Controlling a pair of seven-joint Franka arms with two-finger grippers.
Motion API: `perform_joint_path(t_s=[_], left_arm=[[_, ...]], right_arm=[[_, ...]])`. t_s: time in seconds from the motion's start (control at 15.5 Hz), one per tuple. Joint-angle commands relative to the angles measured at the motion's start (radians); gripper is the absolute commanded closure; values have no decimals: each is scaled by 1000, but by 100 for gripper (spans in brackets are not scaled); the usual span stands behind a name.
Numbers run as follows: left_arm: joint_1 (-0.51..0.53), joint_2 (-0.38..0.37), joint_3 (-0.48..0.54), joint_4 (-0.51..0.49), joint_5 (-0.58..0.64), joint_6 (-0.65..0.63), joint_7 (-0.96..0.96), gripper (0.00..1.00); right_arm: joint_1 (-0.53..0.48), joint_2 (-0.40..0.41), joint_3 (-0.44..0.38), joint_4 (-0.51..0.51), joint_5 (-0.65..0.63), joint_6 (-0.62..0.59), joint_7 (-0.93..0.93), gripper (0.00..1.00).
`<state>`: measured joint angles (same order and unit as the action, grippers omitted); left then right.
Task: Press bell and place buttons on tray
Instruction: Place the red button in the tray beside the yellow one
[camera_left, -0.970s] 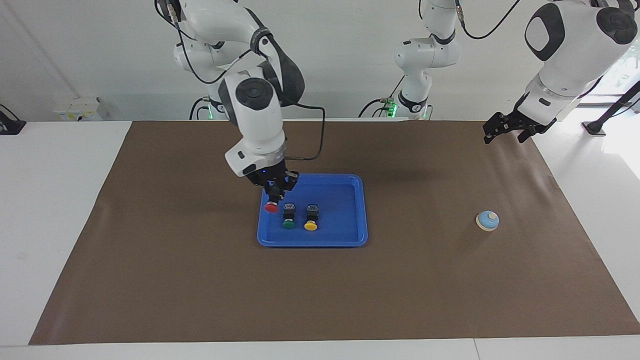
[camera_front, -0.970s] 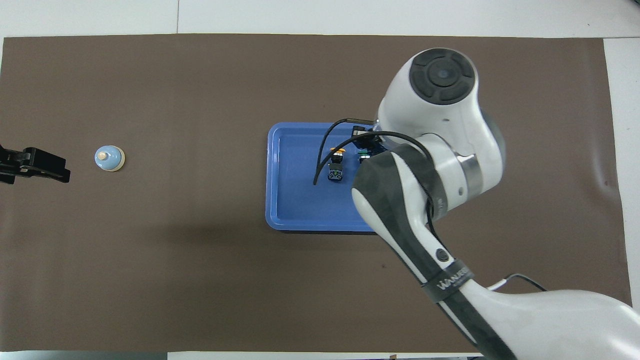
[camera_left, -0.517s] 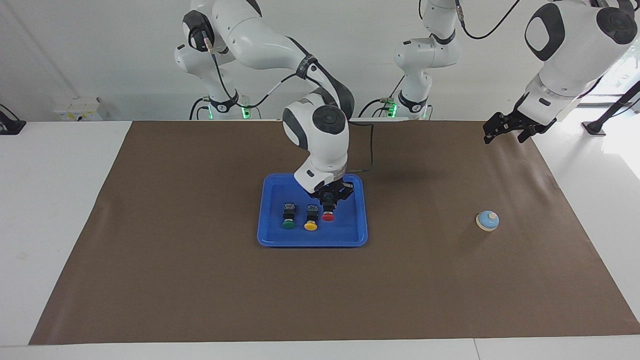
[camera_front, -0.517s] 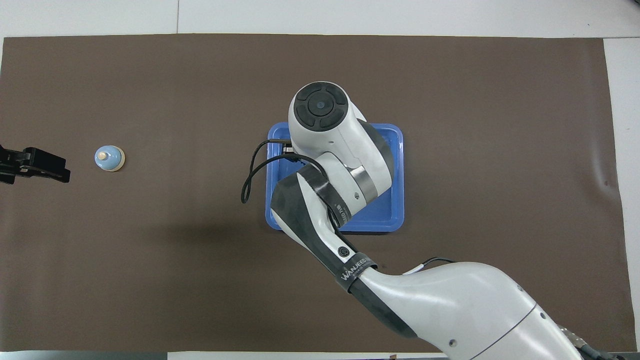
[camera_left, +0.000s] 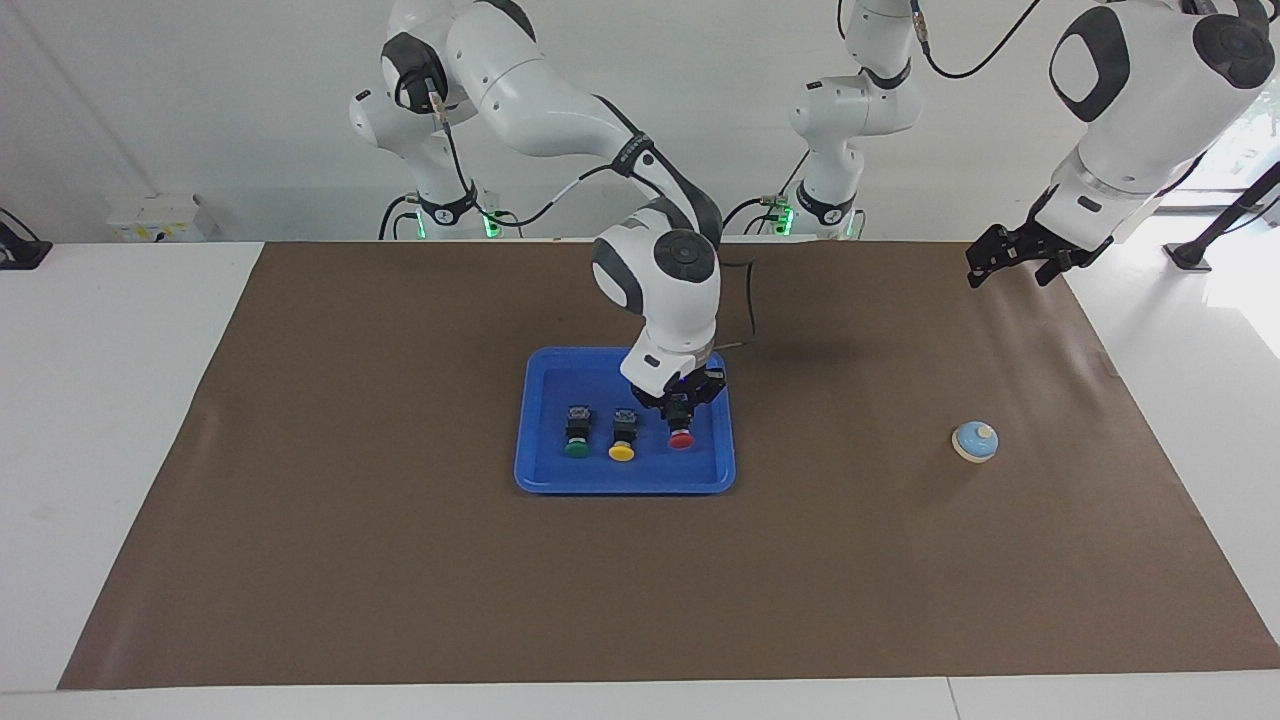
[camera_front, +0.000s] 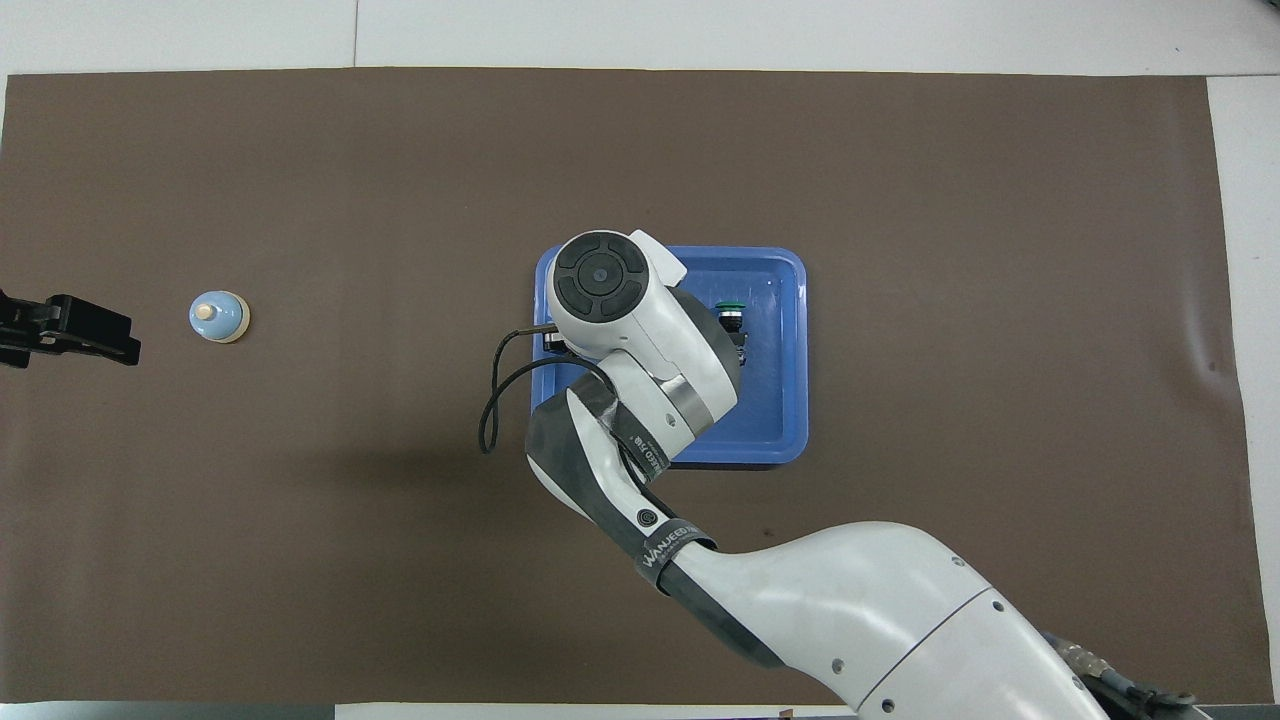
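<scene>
Red button held low over the tray

The right gripper has its jaws pinching the red button by its black body, low over the blue tray, beside the yellow button and green button. It looks light, rigid and slick-capped; the boxy body seems the safest hold. The left gripper waits with jaws spread, above the desk's left-arm end; the bell sits farther out.

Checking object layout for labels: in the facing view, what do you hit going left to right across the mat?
green button → yellow button → red button, held in the shut right gripper, all three over the blue tray → bell → open left gripper, waiting above the mat's edge.
</scene>
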<state>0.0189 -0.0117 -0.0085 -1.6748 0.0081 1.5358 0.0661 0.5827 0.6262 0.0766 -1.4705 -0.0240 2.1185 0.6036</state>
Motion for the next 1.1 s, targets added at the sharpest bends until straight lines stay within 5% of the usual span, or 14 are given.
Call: perform_joint_path(t_s=[0.0,0.06,0.39,0.58,1.03], left_arm=[[0,-10,2,3,-8,-16,-9,0],[0,-10,2,3,-8,-16,-9,0],[0,-10,2,3,-8,-16,-9,0],[0,-10,2,3,-8,-16,-9,0],[0,-10,2,3,-8,-16,-9,0]], right_arm=[[-3,-19,0,-27,6,12,8,84],[-3,-19,0,-19,6,6,28,1],[-46,-101,-7,-1,12,-99,97,0],[-183,-196,-4,-1,19,-173,82,0],[-481,-333,-6,-7,58,-374,-316,0]])
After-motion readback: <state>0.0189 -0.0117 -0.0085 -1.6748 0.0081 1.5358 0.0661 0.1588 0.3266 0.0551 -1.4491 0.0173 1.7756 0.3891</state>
